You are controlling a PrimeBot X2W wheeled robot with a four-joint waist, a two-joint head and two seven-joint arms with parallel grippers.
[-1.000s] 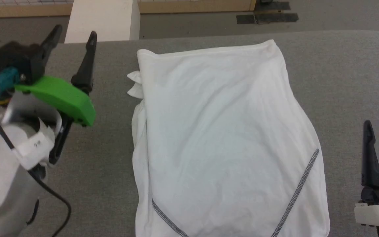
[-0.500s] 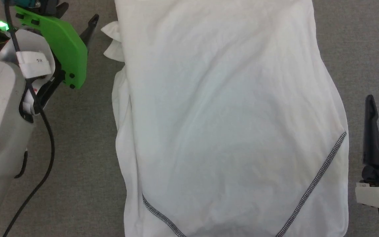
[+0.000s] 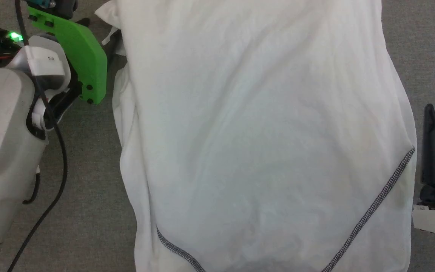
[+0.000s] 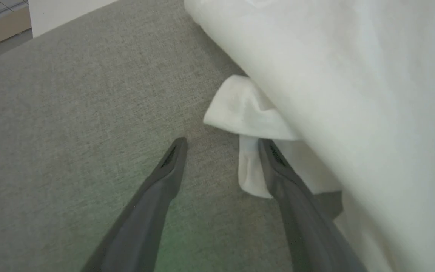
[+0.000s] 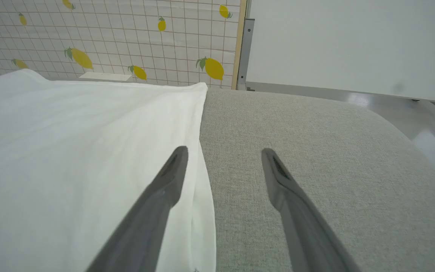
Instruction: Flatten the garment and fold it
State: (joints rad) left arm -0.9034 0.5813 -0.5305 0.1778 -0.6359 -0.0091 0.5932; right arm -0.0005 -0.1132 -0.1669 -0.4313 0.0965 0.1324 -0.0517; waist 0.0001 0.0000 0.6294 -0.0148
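Left wrist view: the left gripper [image 4: 221, 141] hangs low over the tabletop [image 4: 70, 94] with its fingers spread wide and nothing between them. The garment [image 4: 353, 94] lies to the gripper's right. A small flap [image 4: 240, 109] pokes out from under its edge just ahead of the right finger, and that finger crosses a second bit of fabric. Whether it touches, I cannot tell.

Right wrist view: the right gripper [image 5: 225, 150] is also spread and empty. The garment's edge runs between its fingers, close to the left one, which sits above the cloth, while the right one is over bare tabletop.

Head view: the garment lies between the two grippers, mostly smooth, with the stitching [image 3: 383, 192] slanting near the right gripper.

The risk I see is on the left. If that gripper closes where it is, it would likely catch only the loose flap, not the full edge, and a pull would drag layers apart and bunch the cloth. A pinch by the right gripper may take just the top layer, and uneven pulls would skew the fold.
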